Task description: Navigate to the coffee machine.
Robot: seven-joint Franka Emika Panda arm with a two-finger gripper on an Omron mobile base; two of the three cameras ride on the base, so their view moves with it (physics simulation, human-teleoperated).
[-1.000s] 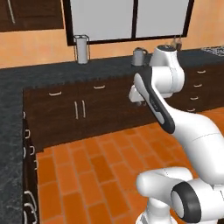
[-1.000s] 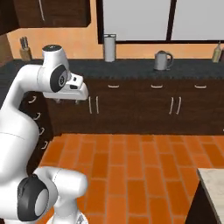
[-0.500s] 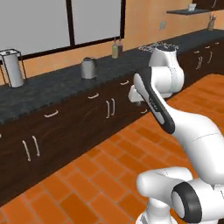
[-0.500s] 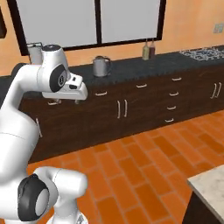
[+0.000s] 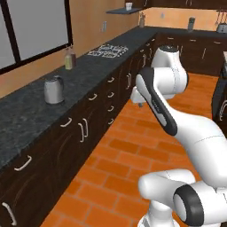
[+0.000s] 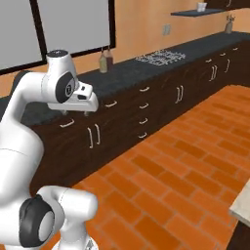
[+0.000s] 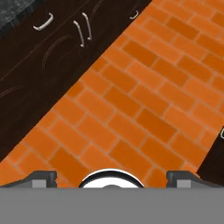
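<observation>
Dark granite tabletop (image 5: 26, 115) runs along the left wall to the far corner, over dark cabinets (image 5: 84, 133). On it, near to far: grey kettle (image 5: 53, 90), bottle (image 5: 68, 60), stove grate (image 5: 107, 49). A shelf (image 5: 126, 9) hangs on the wall above the far end. The coffee machine (image 5: 190, 23) looks like the small narrow grey box on the far run of tabletop, right of the corner; it is too small to be sure. Fingers (image 7: 43, 176) are spread wide, holding nothing, pointing down over the orange brick floor (image 7: 144, 100) just off the cabinet fronts. The arm is folded, with the hand held about tabletop height.
</observation>
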